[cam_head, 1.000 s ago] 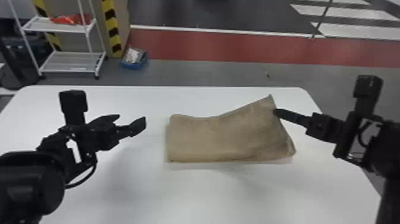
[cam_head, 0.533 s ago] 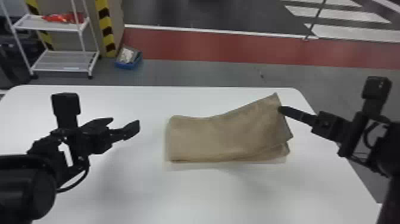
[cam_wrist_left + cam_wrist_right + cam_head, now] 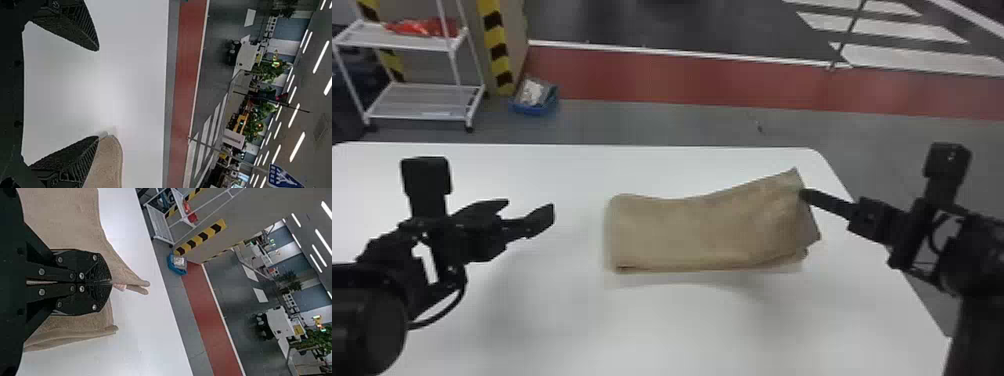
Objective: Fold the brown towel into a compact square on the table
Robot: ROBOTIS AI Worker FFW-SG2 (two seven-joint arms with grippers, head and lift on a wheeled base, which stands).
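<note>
Towel [image 3: 702, 230] near the table's [image 3: 682, 330] right edge, its end pinched.
Right gripper [image 3: 111, 282] clenched on towel; left gripper's [image 3: 98, 93] fingers parted, empty. Probably light, limp: best held through all layers.

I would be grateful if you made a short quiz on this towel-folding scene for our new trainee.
1. True or false: the fingers of the left gripper stand apart with nothing held between them.
2. Multiple choice: what is the right gripper closed on?
A) the blue bin
B) the brown towel
C) the shelf unit
3. Fill in the missing word: the table that the brown towel is being folded on is ____ in colour.

Key: 1. true; 2. B; 3. white
</note>
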